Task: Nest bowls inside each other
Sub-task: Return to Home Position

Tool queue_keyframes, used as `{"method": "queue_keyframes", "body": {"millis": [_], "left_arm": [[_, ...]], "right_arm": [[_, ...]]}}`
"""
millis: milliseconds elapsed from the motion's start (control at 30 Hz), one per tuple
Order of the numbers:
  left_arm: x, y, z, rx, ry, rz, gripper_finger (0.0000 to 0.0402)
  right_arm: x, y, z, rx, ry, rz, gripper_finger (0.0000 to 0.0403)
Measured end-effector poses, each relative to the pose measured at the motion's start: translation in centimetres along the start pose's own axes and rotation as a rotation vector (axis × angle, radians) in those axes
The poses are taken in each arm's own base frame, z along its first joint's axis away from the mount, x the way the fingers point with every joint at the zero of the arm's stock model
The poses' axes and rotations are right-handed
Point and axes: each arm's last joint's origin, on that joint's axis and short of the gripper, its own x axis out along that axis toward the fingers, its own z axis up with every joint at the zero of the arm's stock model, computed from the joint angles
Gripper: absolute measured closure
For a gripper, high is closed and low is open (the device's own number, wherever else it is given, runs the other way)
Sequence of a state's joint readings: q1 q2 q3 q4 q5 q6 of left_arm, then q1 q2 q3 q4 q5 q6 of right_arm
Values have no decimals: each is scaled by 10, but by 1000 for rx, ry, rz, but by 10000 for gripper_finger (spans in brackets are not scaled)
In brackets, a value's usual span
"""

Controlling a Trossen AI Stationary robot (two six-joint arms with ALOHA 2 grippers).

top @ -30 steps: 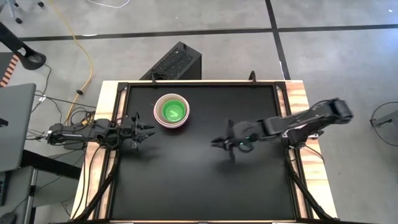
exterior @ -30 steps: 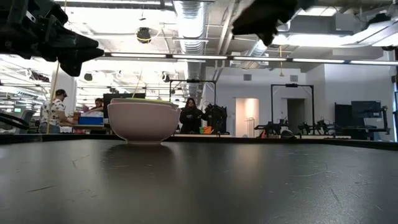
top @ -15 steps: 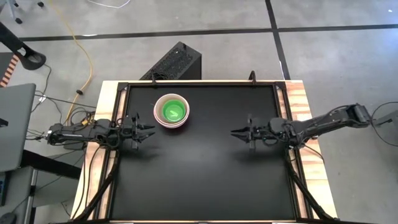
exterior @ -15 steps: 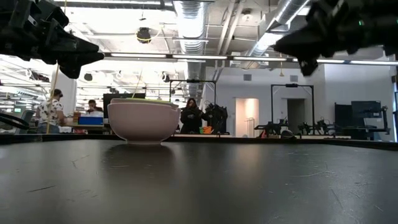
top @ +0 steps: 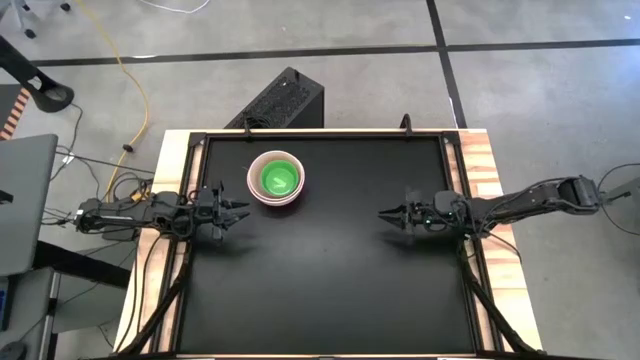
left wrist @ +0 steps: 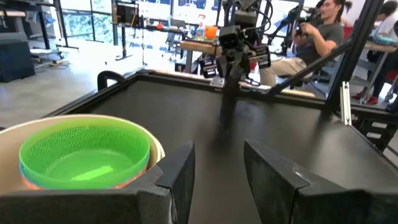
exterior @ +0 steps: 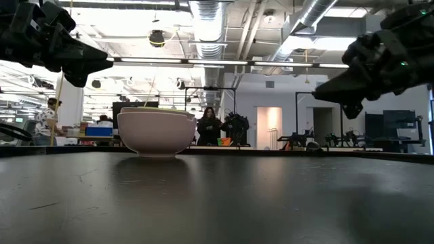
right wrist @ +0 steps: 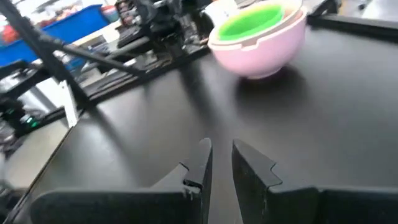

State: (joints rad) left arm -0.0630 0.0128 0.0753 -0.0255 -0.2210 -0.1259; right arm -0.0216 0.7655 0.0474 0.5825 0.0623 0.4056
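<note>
The bowls point(top: 276, 178) stand nested in one stack on the black table's far left part. The pale pink outer bowl point(right wrist: 258, 46) rests on its base, with a cream rim inside it and the bright green bowl point(left wrist: 84, 152) innermost. My left gripper point(top: 240, 211) hovers level at the table's left edge, just near of the stack. It is open and has nothing between its fingers point(left wrist: 180, 171). My right gripper point(top: 385, 213) hovers level near the right edge and points at the stack. Only a narrow gap point(right wrist: 222, 149) parts its fingers, and nothing is in it.
Bare black tabletop point(top: 320, 270) spreads across the middle and the near half. A raised frame rail point(top: 455, 170) borders the table. A black box point(top: 285, 100) and a yellow cable point(top: 135, 90) lie on the floor beyond the far edge. People show in the room behind point(exterior: 207, 125).
My right gripper has drawn back from the table's middle toward the right edge and has sunk lower, levelling out as it went. The bowl stack and my left gripper have kept their places.
</note>
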Motion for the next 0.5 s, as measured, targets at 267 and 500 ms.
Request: {"method": "queue_keyframes", "body": {"millis": [267,500], "left_arm": [[0,0,-4,8,36,5,274],[0,0,-3,43,30,3,274]], "right_arm": [[-14,-6,-7,-47,13,-27,321],[-28,-15,-8,-83,43,-101,321]]}}
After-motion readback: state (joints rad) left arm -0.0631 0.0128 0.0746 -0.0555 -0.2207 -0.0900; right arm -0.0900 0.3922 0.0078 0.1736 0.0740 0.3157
